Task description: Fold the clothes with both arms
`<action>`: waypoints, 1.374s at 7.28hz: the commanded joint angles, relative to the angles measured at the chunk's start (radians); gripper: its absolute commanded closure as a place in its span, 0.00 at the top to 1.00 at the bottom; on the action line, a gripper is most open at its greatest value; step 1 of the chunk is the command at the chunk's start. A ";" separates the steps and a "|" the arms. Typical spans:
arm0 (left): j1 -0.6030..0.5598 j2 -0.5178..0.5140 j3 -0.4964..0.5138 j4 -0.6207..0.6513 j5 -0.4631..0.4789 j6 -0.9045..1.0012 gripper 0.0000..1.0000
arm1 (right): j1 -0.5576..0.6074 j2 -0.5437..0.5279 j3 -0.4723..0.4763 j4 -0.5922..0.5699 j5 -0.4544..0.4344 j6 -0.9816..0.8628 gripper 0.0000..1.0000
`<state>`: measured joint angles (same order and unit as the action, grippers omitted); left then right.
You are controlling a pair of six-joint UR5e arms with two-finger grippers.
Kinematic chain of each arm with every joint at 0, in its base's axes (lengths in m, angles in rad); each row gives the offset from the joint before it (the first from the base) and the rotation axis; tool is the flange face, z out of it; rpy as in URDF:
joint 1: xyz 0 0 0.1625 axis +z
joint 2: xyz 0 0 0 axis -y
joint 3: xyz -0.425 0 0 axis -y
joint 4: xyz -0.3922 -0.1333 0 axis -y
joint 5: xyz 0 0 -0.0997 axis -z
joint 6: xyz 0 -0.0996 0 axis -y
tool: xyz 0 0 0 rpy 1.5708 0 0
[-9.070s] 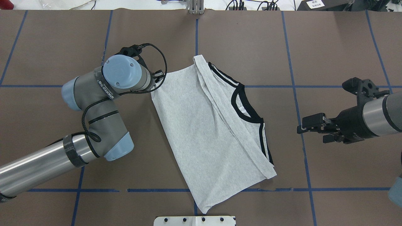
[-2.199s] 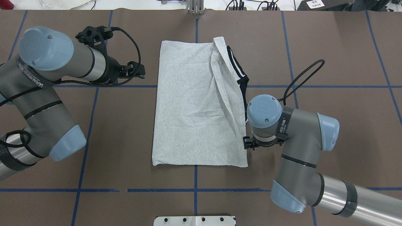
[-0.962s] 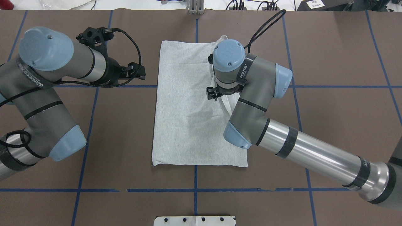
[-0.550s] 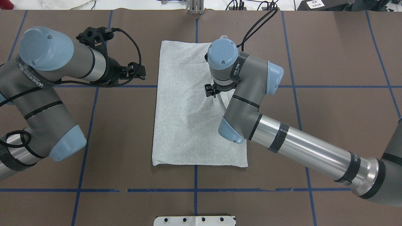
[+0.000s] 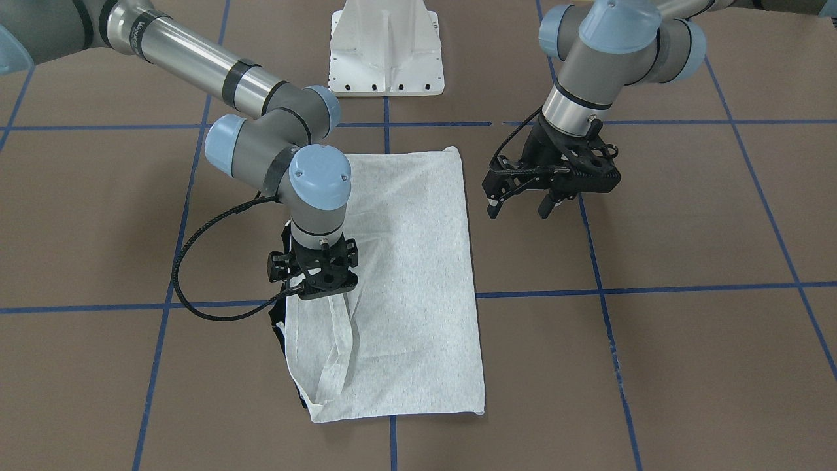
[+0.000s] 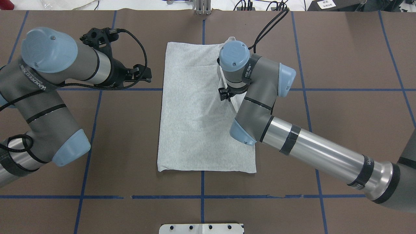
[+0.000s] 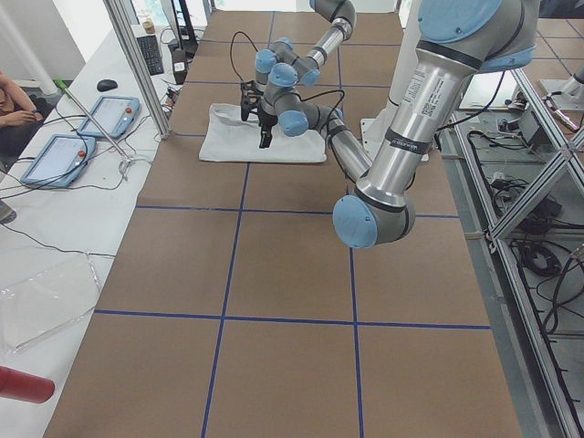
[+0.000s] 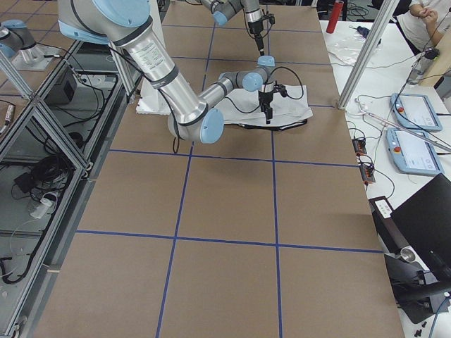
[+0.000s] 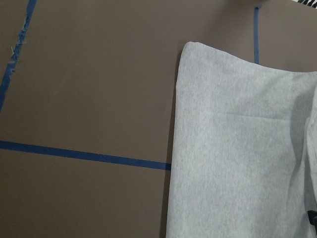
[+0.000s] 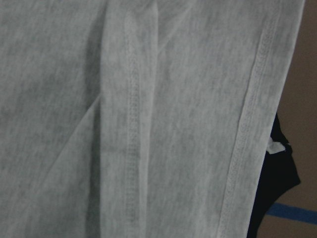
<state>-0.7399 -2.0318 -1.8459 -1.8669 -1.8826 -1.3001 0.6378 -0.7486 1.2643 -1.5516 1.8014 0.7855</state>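
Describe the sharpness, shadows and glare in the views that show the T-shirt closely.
Overhead exterior: even light, sharp; the right arm casts a faint shadow on the T-shirt. Exterior front-facing: glare on that arm's metal tube. Right wrist-mounted: very close, dim and soft, though seam stitching shows. Left wrist-mounted: clear, with a shadow at the cloth's left edge.

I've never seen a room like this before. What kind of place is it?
Probably a robot lab. The left arm and right arm reach over a brown table gridded with blue tape, with a T-shirt on it. A side bench holds control tablets and a keyboard.
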 commanded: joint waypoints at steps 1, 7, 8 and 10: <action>-0.001 -0.001 0.001 0.000 0.000 -0.001 1.00 | 0.055 -0.116 0.077 0.001 0.012 -0.076 1.00; 0.031 -0.004 -0.035 -0.005 -0.001 -0.021 1.00 | 0.148 -0.107 0.194 0.010 0.212 -0.138 1.00; 0.097 0.001 -0.047 -0.009 0.003 -0.103 1.00 | 0.149 -0.144 0.277 0.007 0.248 -0.114 1.00; 0.231 0.016 -0.062 -0.012 0.035 -0.326 1.00 | 0.149 -0.246 0.461 0.008 0.333 -0.024 1.00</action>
<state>-0.5917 -2.0266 -1.8961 -1.8767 -1.8690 -1.5022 0.7863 -0.9353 1.6121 -1.5434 2.0831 0.7091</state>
